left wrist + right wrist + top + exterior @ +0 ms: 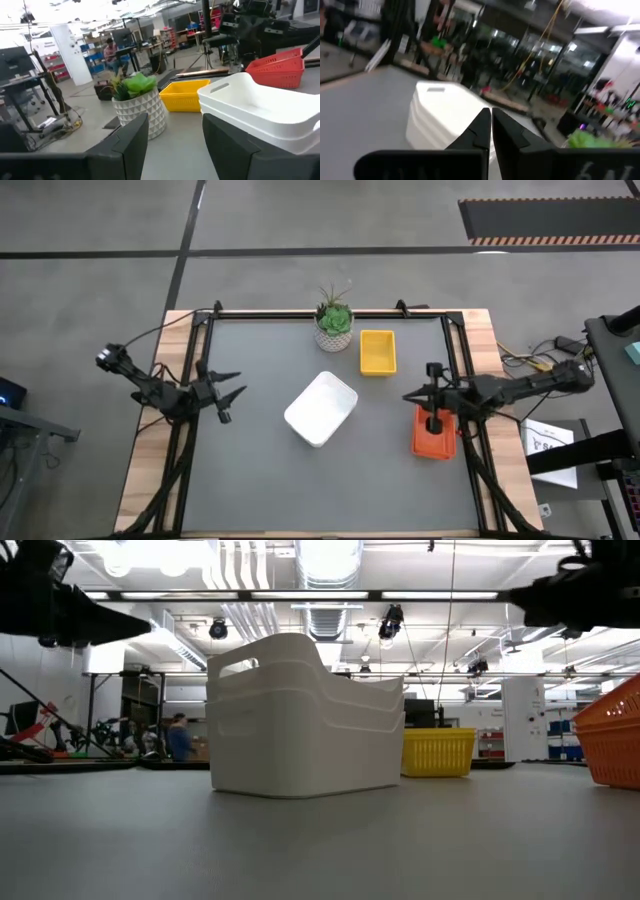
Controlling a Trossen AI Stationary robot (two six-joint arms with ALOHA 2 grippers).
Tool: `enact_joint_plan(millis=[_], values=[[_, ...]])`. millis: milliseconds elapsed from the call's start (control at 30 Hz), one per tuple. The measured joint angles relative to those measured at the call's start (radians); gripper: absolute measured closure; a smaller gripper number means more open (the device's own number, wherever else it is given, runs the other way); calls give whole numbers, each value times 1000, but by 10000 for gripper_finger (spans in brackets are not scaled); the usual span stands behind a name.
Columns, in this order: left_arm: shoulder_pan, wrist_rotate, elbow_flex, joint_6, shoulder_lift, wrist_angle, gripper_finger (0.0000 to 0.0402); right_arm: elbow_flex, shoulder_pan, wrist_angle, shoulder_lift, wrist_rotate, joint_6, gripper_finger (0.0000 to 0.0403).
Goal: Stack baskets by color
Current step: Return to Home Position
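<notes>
1. Left gripper [238,385]: it hangs over the left side of the table [250,480], well apart from every basket. Its fingers [127,145] are partly open, with nothing between them and nothing touched.
2. Right gripper [408,394]: it hangs over the right side, tip pointing toward the table's middle. Its fingers [482,127] are pressed together and pinch nothing.
3. Hard to see:
   - From table height, both grippers are only dark shapes in the top corners.
   - The plant [334,323] is hidden there behind the white stack [300,720].
   - The orange basket [612,745] is cut off by the picture's right edge.
   - From above, the right arm crosses the orange basket's far end.
   - Whether the yellow or orange baskets hold nested ones cannot be told.
4. White stack: it sits at the table's centre, openings up, nested rims showing. Its long axis runs diagonally, near-left to far-right.
5. Yellow basket [377,351]: it sits on the far side, just beside the plant on its right. Its long axis runs near to far.
6. Orange basket: it sits at the right edge. Its long axis runs near to far.
</notes>
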Motion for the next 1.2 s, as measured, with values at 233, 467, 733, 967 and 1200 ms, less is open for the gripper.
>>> enact_joint_plan(millis=[233,467,733,967,1200], values=[[0,-2,-42,-78,-52,2,228,-41,1,-67,-209,-12,26,394],[0,85,-43,-507,-40,4,228,123,76,-226,-145,-80,168,394],[0,88,-44,-650,80,152,228,264,320,-341,107,-45,252,394],[0,91,-44,-494,336,605,228,207,484,-352,298,95,412,394],[-1,106,48,-439,601,768,228,155,568,-338,375,201,535,394]])
